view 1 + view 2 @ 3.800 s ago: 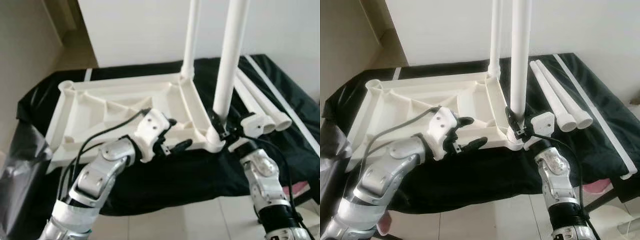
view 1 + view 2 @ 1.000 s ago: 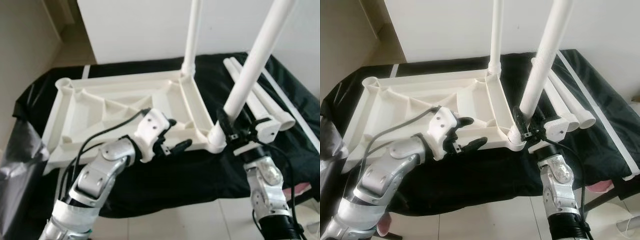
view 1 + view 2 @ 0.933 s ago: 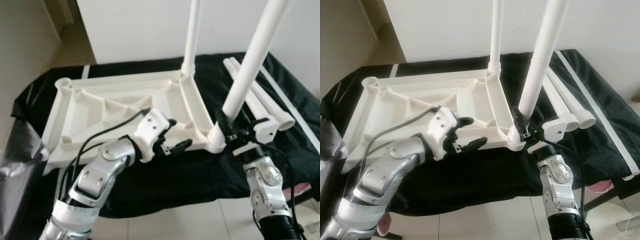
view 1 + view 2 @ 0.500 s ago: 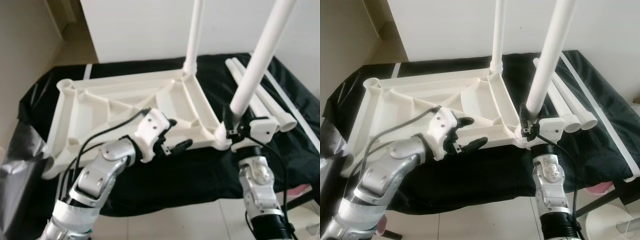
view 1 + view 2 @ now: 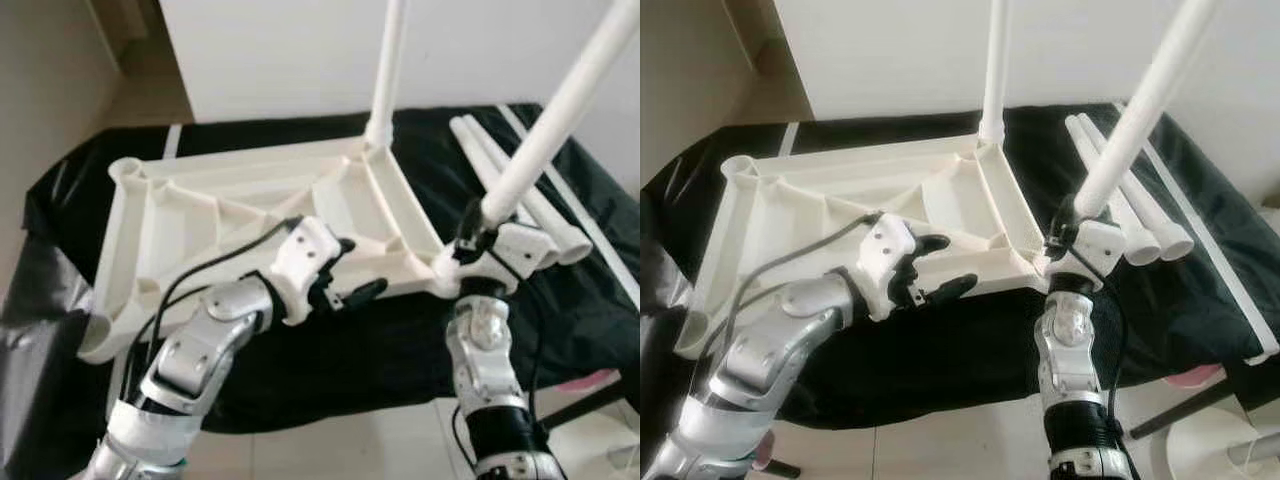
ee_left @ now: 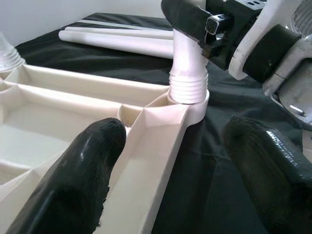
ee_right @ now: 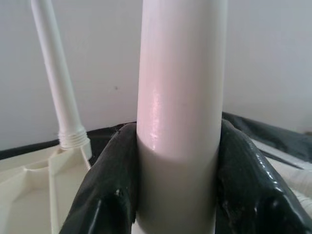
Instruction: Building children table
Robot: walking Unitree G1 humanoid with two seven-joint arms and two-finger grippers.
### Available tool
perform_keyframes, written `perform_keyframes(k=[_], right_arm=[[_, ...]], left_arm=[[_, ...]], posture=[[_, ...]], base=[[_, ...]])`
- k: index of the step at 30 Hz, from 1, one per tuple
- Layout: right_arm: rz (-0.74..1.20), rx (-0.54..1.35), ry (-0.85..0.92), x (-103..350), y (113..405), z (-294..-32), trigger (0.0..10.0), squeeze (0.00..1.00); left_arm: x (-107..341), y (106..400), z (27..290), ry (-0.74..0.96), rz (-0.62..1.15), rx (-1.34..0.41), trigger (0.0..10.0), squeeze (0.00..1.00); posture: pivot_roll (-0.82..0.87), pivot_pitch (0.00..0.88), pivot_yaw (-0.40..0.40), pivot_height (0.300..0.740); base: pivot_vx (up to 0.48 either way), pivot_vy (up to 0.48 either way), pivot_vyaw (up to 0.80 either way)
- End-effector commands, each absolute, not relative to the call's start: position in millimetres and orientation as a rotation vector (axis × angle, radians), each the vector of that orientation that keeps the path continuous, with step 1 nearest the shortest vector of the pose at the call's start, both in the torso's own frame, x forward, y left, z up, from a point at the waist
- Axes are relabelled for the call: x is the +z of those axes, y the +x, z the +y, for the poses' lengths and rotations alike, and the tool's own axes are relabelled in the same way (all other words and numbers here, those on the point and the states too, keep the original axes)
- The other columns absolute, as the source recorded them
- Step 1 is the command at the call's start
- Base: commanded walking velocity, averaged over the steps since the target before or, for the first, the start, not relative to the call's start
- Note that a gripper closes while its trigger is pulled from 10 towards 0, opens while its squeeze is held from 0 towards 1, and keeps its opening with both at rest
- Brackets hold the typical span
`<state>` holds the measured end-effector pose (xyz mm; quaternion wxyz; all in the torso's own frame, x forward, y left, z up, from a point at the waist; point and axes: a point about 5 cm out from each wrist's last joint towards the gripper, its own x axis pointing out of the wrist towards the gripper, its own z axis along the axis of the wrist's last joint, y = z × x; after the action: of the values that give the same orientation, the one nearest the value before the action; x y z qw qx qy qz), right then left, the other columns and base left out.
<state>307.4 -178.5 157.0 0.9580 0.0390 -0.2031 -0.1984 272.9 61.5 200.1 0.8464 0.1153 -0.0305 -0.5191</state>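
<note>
Second leg leaning in its corner socket

Eye views: the upturned white plastic tabletop lies on the black-draped table; since half a second ago the long white leg tube tilts further rightwards and the tabletop has swung only slightly, so it likely isn't seated squarely.
Left wrist view: the left end effector, fingers apart, straddles the tabletop's edge.
Right wrist view: the right end effector is clamped on the leg tube.
</note>
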Motion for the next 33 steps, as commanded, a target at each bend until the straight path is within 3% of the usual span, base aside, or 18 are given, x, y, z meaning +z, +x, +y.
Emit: perform_keyframes(k=[1,9,12,18,23,33], right_arm=[[-0.125,-0.507,0.037,100,296,-200,10.0,0.0],[-0.245,-0.338,-0.019,116,302,-184,10.0,0.0],[-0.328,-0.193,-0.066,127,297,-176,10.0,0.0],[-0.366,-0.119,-0.06,135,295,-173,10.0,0.0],[-0.491,-0.036,-0.049,174,296,-174,10.0,0.0],[-0.606,0.015,-0.026,210,299,-169,10.0,0.0]], left_arm=[[202,271,60,0.241,-0.07,-1.101,10.0,0.0],[202,270,60,0.237,-0.071,-1.097,10.0,0.0],[201,270,60,0.237,-0.07,-1.095,10.0,0.0],[201,269,60,0.237,-0.066,-1.099,10.0,0.0],[197,268,58,0.247,-0.054,-1.123,10.0,0.0],[194,268,56,0.262,-0.042,-1.135,10.0,0.0]], posture=[[-0.04,0.098,0.012,0.74],[-0.04,0.089,0.005,0.74],[-0.04,0.087,0.005,0.74],[-0.04,0.086,0.008,0.74],[-0.05,0.075,0.016,0.74],[-0.06,0.063,0.016,0.74]], base=[[0.0,0.0,0.0],[0.0,0.0,0.0],[0.0,0.0,0.0],[0.0,0.0,0.0],[0.0,0.0,0.0],[0.0,0.0,0.0]])
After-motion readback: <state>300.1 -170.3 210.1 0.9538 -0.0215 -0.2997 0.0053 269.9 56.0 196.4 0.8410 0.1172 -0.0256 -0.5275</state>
